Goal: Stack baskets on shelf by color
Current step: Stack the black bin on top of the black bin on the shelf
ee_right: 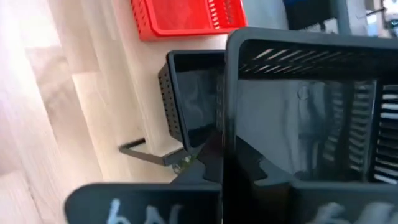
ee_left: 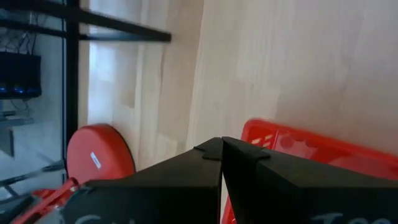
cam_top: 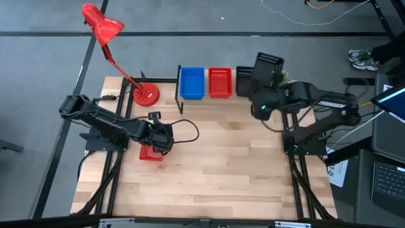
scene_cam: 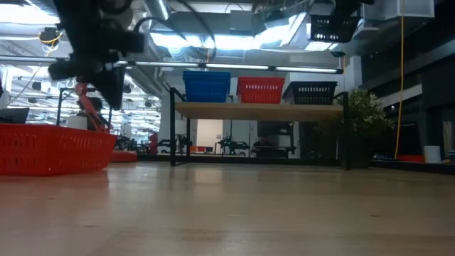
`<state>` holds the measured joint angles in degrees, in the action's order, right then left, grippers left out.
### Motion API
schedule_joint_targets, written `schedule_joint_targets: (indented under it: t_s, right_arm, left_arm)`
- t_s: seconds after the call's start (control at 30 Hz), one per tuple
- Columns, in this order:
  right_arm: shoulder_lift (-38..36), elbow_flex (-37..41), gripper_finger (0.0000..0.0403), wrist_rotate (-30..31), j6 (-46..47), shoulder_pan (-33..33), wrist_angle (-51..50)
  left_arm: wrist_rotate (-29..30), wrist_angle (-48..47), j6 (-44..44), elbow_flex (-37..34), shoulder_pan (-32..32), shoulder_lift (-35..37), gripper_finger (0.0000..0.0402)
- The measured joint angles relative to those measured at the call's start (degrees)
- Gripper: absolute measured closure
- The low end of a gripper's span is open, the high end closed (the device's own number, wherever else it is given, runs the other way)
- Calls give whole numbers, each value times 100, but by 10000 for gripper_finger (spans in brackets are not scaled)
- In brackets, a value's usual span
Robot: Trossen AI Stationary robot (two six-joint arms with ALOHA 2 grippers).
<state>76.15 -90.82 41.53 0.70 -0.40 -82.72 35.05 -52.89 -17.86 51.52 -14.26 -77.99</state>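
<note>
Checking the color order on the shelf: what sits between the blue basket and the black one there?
A red basket sits between the blue basket and the black basket on the shelf; the high and low views both show it.

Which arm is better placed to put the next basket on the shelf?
The right arm. Its hand holds a black perforated plastic basket above the black basket on the wooden shelf. The left hand is far away, over a red basket on the table.
</note>
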Motion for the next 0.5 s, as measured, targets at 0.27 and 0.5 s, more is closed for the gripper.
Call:
schedule_joint_targets:
  t_s: [0.27, 0.5]
  right_arm:
    - [-561, 1274, 403, -885, -1802, -713, 2044]
    - [-388, 1693, 403, -1794, -2269, -1705, 2671]
  left_arm:
    - [-87, 578, -193, -172, -7, -1, 401]
    - [-167, 655, -119, -172, -7, -1, 401]
